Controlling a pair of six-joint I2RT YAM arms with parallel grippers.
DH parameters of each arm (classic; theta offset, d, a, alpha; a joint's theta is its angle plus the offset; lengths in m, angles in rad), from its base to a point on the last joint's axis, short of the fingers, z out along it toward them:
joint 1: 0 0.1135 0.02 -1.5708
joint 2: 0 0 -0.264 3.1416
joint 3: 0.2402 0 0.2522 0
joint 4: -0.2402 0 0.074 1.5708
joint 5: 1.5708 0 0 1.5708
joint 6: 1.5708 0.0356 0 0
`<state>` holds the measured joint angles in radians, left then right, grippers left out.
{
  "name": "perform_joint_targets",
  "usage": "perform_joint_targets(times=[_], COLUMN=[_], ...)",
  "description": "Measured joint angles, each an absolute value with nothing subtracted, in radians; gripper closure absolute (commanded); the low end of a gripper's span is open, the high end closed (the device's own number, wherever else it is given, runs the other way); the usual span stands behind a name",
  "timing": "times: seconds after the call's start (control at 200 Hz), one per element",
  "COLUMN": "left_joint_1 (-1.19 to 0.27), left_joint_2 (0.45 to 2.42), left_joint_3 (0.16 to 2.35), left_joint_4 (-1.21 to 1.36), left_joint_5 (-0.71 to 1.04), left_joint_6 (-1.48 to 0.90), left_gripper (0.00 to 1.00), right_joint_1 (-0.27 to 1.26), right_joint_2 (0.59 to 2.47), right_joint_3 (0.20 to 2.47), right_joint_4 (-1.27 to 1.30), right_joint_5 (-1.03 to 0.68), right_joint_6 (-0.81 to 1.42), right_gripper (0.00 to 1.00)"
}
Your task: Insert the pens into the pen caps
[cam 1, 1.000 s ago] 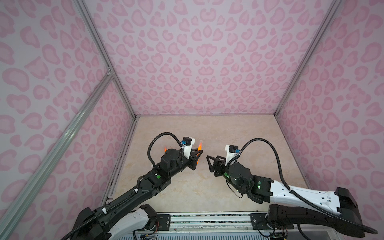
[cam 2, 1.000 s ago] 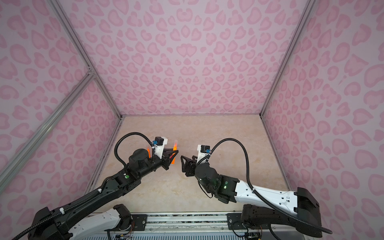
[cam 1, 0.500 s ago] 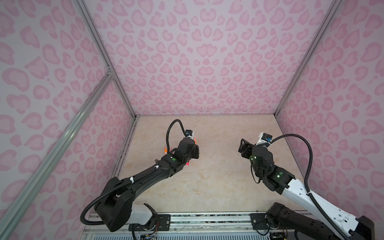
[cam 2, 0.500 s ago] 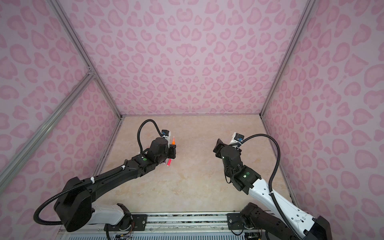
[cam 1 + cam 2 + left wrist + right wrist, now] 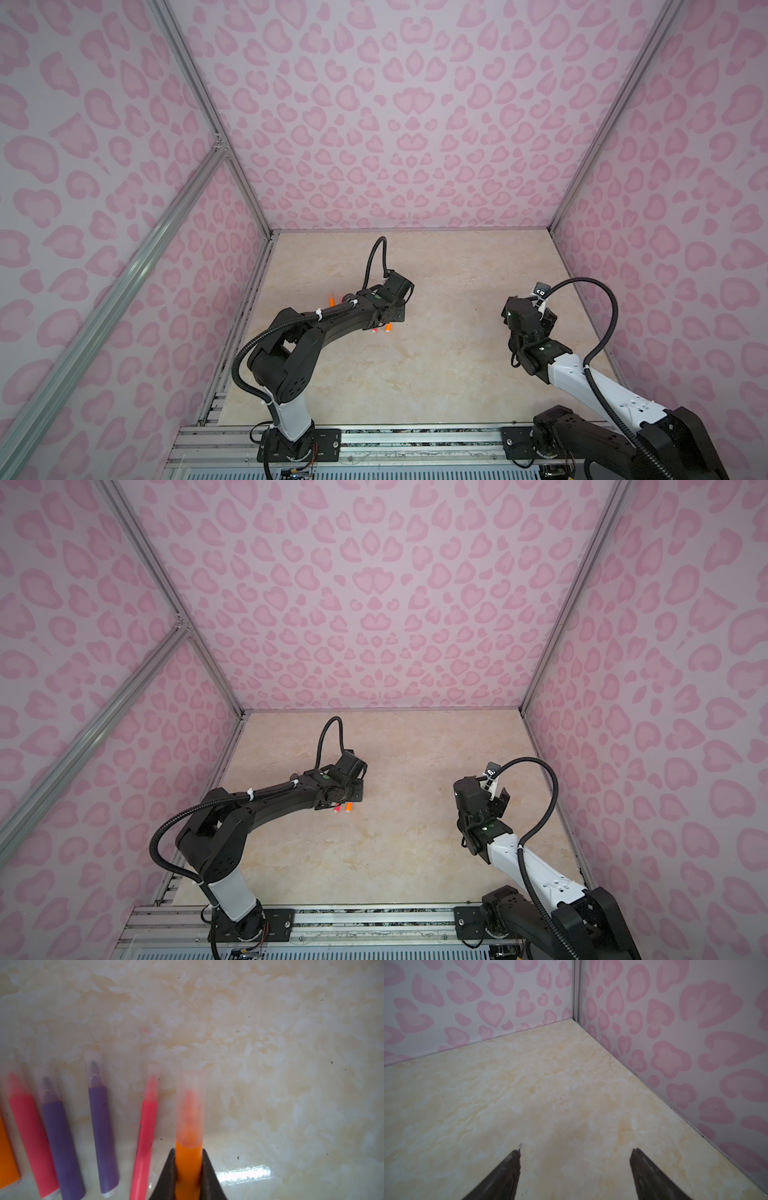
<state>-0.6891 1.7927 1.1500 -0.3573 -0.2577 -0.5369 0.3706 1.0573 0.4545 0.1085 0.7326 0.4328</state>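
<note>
Gripping a capped orange pen on the left, gaping empty on the right.
Left end effector (image 5: 188, 1150) is clamped narrow on the orange pen (image 5: 188, 1159), whose tip sits inside a translucent cap (image 5: 191, 1088) above the desk (image 5: 270, 1043). Beside it, capped, lie a pink pen (image 5: 145, 1136), a purple pen (image 5: 101, 1132), a second purple pen (image 5: 60, 1147) and a second pink pen (image 5: 31, 1136); a second orange pen (image 5: 6, 1157) is cut off at the edge. Right end effector (image 5: 576, 1150) stands wide, holding nothing, near the corner of the pink-patterned walls (image 5: 695, 1022), well apart from the pens.
</note>
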Motion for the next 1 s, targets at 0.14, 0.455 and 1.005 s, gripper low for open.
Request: perform_joint_targets(times=[0.14, 0.455, 1.005], left_joint_1=[-0.685, -0.659, -0.622], left_joint_2=[1.853, 1.919, 1.005], left_joint_3=[1.183, 1.211, 0.604], left_joint_4=[-0.397, -0.426, -0.043], left_joint_5=[-0.255, -0.200, -0.844], left_joint_6=[-0.546, -0.553, -0.400], left_gripper=[0.97, 0.48, 0.05], right_joint_1=[0.365, 0.349, 0.180], right_joint_2=[1.016, 0.919, 1.311], right_joint_3=[0.424, 0.330, 0.436], right_joint_4=[0.137, 0.240, 0.546], right_joint_5=[0.740, 0.752, 0.677], right_joint_6=[0.426, 0.410, 0.113], right_gripper=[0.16, 0.11, 0.05])
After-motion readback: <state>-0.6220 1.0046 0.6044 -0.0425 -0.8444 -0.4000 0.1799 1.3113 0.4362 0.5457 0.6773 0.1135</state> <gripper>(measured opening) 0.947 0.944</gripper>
